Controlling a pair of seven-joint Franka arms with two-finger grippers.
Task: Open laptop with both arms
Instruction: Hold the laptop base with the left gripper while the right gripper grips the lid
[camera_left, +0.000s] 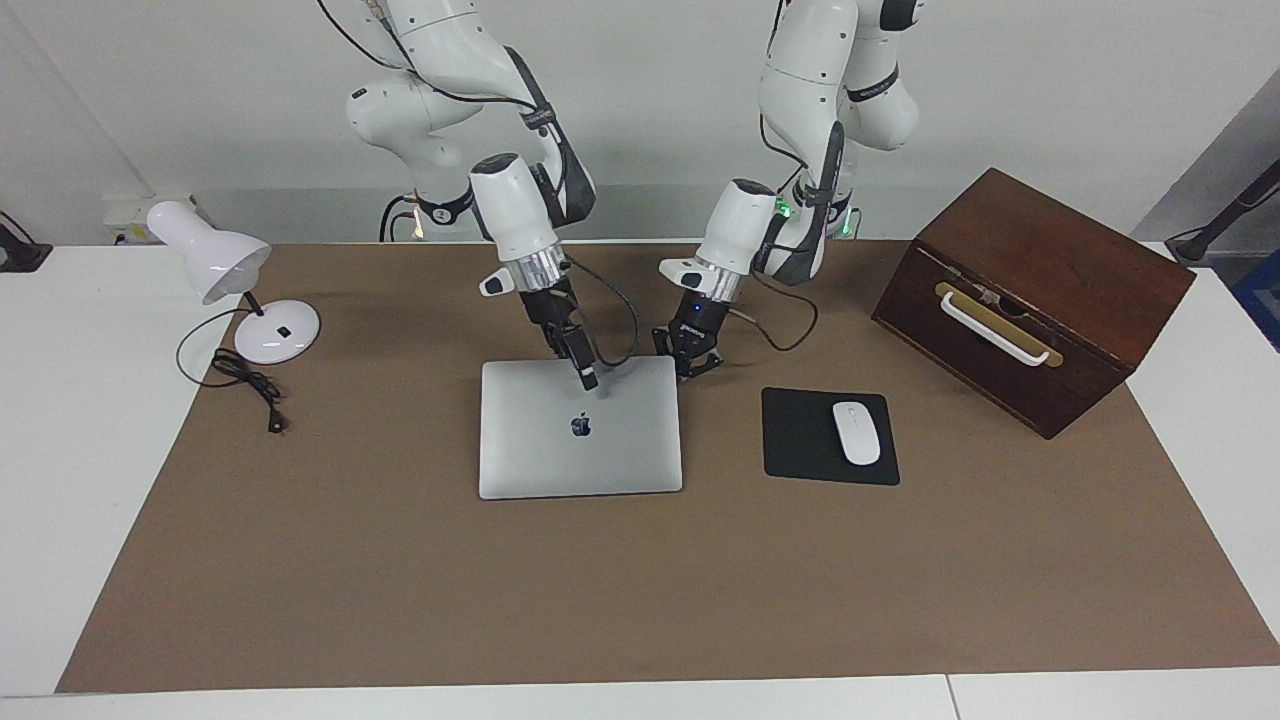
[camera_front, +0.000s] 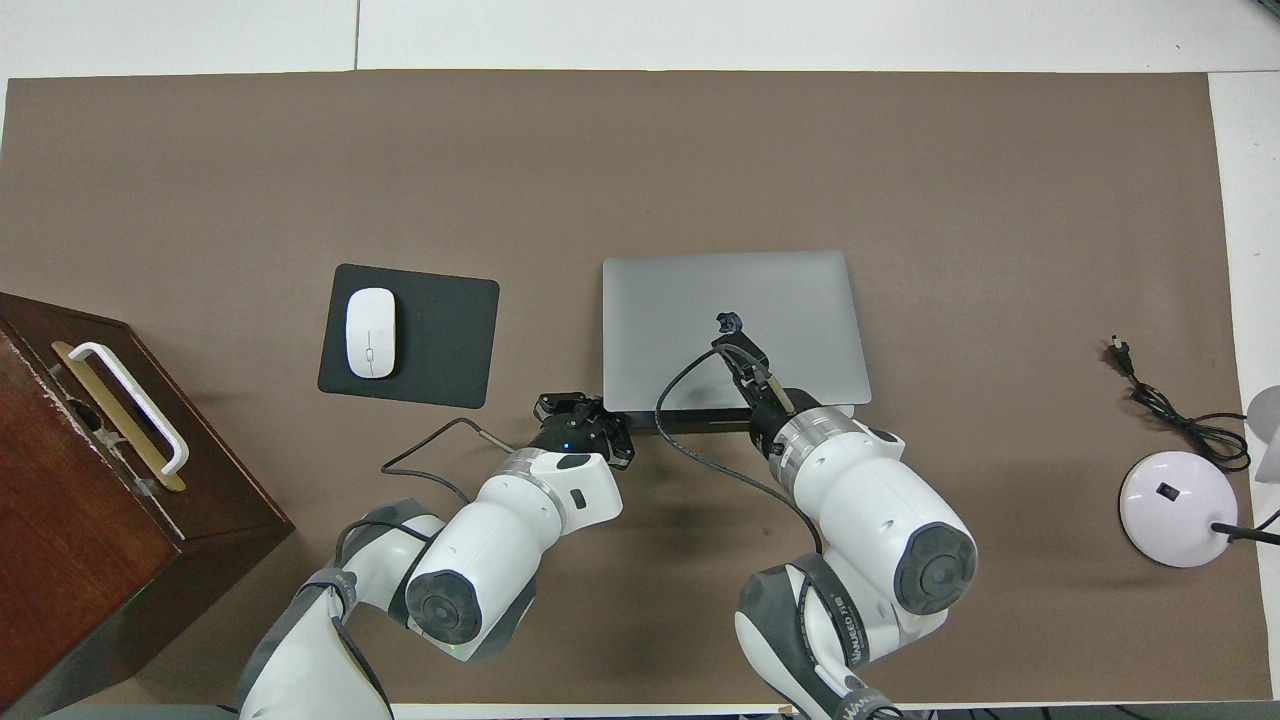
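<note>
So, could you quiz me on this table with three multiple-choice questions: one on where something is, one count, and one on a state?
1. The white mouse lies: A on the black mousepad; B on a shelf; C on the floor.
2. Arms reaching to the laptop: A none; B one; C two.
3. The left gripper is: A shut and empty; B gripping the white mouse; C clamped on a cup.

Answers:
1 A, it sits on the black mousepad.
2 C, the left gripper is by the laptop's corner and the right gripper is over its lid.
3 A, its fingertips meet with nothing between them.
</note>
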